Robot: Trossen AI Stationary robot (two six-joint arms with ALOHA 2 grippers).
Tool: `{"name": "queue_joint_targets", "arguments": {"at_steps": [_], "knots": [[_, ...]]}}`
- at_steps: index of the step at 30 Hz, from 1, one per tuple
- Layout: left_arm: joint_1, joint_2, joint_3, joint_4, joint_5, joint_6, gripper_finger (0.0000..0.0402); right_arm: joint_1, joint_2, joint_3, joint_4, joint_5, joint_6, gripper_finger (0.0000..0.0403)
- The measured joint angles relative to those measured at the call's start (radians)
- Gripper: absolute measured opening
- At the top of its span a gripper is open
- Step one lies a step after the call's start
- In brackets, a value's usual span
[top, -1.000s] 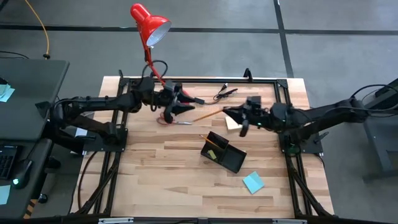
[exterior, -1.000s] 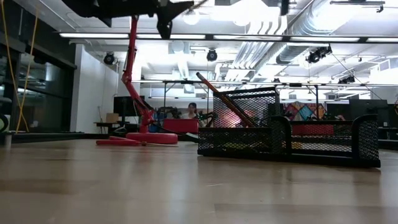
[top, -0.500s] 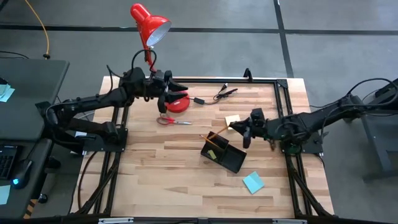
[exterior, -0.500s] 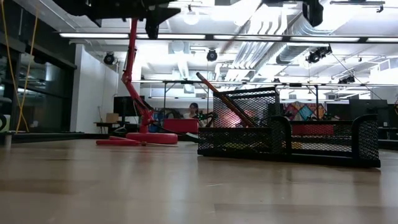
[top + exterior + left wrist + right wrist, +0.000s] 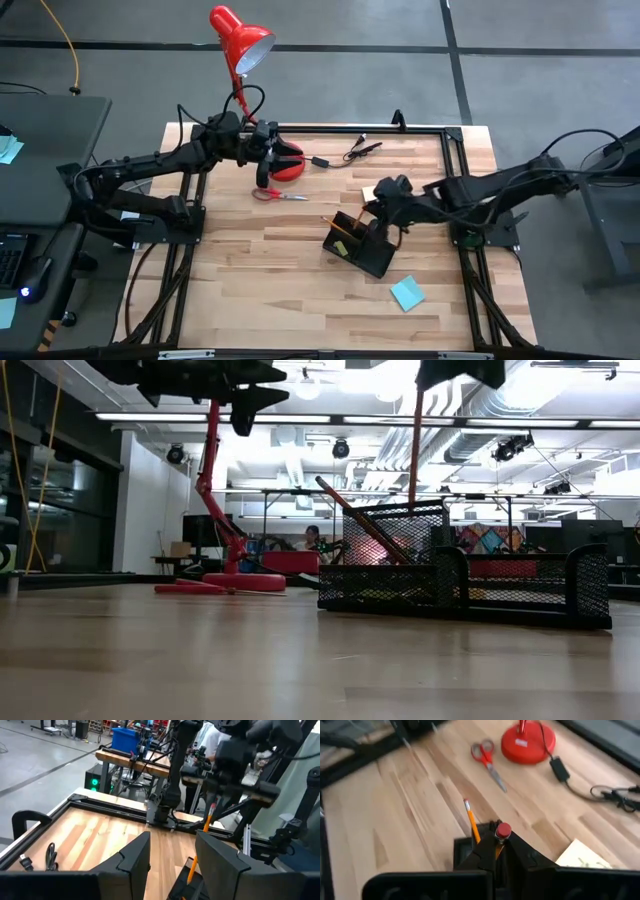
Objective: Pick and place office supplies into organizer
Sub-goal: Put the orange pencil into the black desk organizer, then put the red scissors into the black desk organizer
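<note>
The black mesh organizer (image 5: pixel 372 258) stands mid-table with one orange pencil (image 5: pixel 334 225) leaning in it. My right gripper (image 5: pixel 380 208) hangs just above it, shut on a second pencil (image 5: pixel 413 450) that stands upright over the organizer's tall cup (image 5: pixel 400 550). My left gripper (image 5: pixel 290 160) hovers open and holds nothing above the red lamp base (image 5: pixel 287 168). The red-handled scissors (image 5: pixel 281 194) lie flat near that base. A pale yellow pad (image 5: pixel 374 190) and a teal pad (image 5: pixel 407 292) lie on the table. My right gripper pinches the pencil between its two fingers just below the red eraser end (image 5: pixel 503 831). The fingers slant down from the table's right side. The pencil hangs upright below them, clear of the table, with its lower end about level with the cup's rim.
The red desk lamp (image 5: pixel 240 35) rises at the far left. A black cable with clips (image 5: pixel 362 148) lies along the far edge. A black metal frame (image 5: pixel 440 130) borders the table. Bare wood lies at the near left.
My right gripper has carried the pencil toward the near edge until it is over the organizer. It has tipped downward, which turned the pencil from nearly level to upright. My left gripper has drawn back toward the far left, over the lamp base.
</note>
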Motion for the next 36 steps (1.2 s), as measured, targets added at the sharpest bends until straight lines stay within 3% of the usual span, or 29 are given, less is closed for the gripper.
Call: {"name": "queue_joint_targets", "arguments": {"at_steps": [13,23,28,36], "knots": [[0.000,0.000,0.000,0.000,0.003,0.000,0.0144,-0.023,0.152,-0.001,0.026,-0.084,-0.052,0.0005],[0.000,0.000,0.000,-0.031,0.004,0.048,0.0145,-0.023,0.197,-0.001,0.102,-0.066,-0.070,0.0093],[0.000,0.000,0.000,-0.185,0.000,0.138,0.0145,-0.021,0.166,-0.002,0.129,-0.040,-0.093,0.0112],[0.000,0.006,0.000,-0.505,-0.103,0.362,0.0145,-0.022,0.090,-0.002,0.128,0.040,-0.098,0.0103]]}}
